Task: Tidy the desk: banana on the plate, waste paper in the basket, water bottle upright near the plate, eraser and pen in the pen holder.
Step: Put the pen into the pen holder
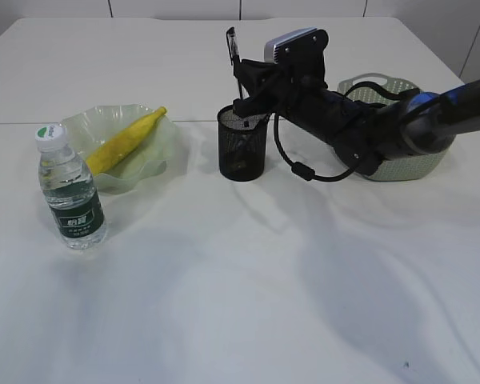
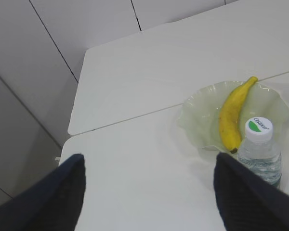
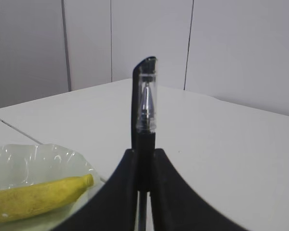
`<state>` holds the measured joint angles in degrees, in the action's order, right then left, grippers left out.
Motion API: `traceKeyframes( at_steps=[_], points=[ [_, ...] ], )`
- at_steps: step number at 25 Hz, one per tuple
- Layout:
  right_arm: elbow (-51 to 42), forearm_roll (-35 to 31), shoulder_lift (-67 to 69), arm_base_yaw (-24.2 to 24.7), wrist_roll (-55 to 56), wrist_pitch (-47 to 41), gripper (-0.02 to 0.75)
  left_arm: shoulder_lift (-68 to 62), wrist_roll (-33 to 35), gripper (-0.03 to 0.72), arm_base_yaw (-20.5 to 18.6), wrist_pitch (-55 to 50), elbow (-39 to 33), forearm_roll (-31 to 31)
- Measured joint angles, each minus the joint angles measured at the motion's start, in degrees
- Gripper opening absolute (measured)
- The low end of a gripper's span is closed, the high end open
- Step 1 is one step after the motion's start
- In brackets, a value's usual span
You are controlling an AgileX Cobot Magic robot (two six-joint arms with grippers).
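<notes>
My right gripper (image 1: 242, 90) is shut on a black pen (image 1: 234, 50) and holds it upright over the black mesh pen holder (image 1: 242, 144). The pen's lower end looks to be inside the holder. In the right wrist view the pen (image 3: 144, 106) stands between the jaws (image 3: 144, 159). The banana (image 1: 126, 140) lies on the pale green plate (image 1: 164, 152). The water bottle (image 1: 70, 188) stands upright in front of the plate. My left gripper (image 2: 149, 173) is open and empty above the table left of the plate (image 2: 197, 120), banana (image 2: 231, 115) and bottle (image 2: 260, 154). Eraser and waste paper are not visible.
A pale green woven basket (image 1: 384, 84) stands at the back right, mostly behind my right arm. A table seam runs across behind the plate. The left table edge shows in the left wrist view.
</notes>
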<state>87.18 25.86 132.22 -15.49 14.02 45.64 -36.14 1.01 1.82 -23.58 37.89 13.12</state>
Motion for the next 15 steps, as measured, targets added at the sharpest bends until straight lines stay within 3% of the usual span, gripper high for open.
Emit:
traceKeyframes(
  at_steps=[15],
  points=[
    [0.0,-3.1,1.91,0.0,0.0,0.33,0.041,0.0,0.0,0.591,0.0,-0.35,0.0,0.0]
  ],
)
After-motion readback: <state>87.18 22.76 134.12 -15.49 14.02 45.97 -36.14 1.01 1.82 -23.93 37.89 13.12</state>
